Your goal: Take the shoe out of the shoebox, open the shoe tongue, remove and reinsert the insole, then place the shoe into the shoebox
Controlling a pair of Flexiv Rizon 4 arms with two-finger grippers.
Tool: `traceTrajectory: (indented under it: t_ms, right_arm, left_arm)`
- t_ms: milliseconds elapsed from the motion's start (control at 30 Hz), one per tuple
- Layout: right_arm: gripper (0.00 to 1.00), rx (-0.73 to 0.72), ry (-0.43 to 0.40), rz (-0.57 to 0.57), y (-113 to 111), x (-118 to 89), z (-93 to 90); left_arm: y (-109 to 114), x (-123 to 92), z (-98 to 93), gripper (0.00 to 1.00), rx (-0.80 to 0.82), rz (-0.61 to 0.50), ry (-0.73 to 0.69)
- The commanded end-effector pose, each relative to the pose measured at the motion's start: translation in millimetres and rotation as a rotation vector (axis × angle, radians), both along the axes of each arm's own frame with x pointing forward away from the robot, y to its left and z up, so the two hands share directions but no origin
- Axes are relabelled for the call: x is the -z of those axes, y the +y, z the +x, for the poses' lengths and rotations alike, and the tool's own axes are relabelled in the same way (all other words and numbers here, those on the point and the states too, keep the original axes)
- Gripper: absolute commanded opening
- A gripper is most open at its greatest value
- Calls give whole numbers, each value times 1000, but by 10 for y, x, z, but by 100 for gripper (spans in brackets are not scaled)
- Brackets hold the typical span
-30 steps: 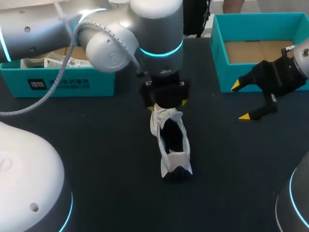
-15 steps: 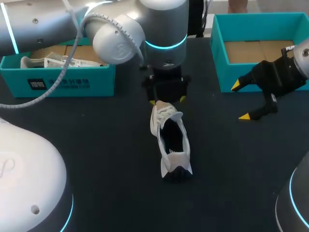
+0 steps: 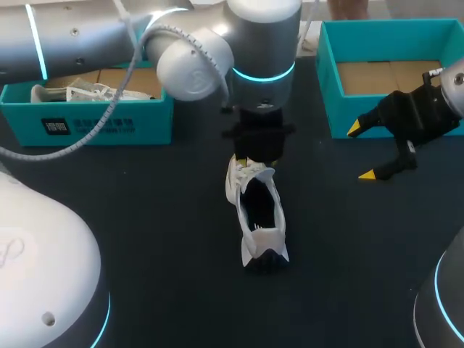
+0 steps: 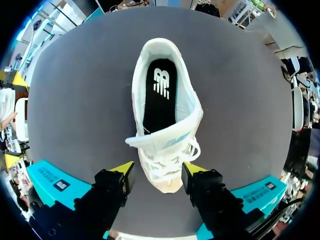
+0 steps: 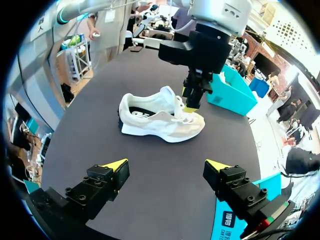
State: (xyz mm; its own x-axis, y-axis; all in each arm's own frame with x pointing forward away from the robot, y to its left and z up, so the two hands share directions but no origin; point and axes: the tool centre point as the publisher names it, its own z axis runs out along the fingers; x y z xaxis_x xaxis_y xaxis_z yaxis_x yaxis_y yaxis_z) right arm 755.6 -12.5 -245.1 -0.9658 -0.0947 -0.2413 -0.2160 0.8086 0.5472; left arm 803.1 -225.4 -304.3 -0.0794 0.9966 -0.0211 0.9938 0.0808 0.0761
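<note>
Shoe (image 3: 255,210): table (image 3: 145,217) centre, toe at 12 o'clock | left gripper (image 4: 158,169): jaws open astride laces | right gripper (image 3: 361,151): jaws open, 2 o'clock | risk: I grab laces, shoe drags.

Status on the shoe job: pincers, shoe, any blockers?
Left pincer open, straddling laces of shoe. Right pincer open, empty, near right shoebox. Shoe upright on table, insole in. No obstruction seen near it.
</note>
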Motion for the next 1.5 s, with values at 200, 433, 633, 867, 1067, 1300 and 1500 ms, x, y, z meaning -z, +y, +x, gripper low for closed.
traceTrajectory:
  t_ms: [200, 433, 633, 867, 1067, 1300, 1500]
  right_arm:
    - [100, 1, 0, -3, 9, 7, 6]
    - [100, 1, 0, -3, 9, 7, 6]
    - [100, 1, 0, -3, 9, 7, 6]
    - [100, 1, 0, -3, 9, 7, 6]
    - [100, 1, 0, -3, 9, 7, 6]
    - [100, 1, 0, -3, 9, 7, 6]
    - [100, 1, 0, -3, 9, 7, 6]
  left_arm:
    - [14, 26, -180, 77, 95, 25, 27]
    - [131, -1, -213, 63, 89, 19, 19]
    - [90, -23, -119, 76, 35, -17, 14]
    - [0, -27, -65, 95, 2, -32, 18]
    - [106, -10, -101, 56, 6, -14, 14]
    - [163, 11, -139, 35, 5, -9, 21]
    - [111, 99, -230, 38, 36, 3, 42]
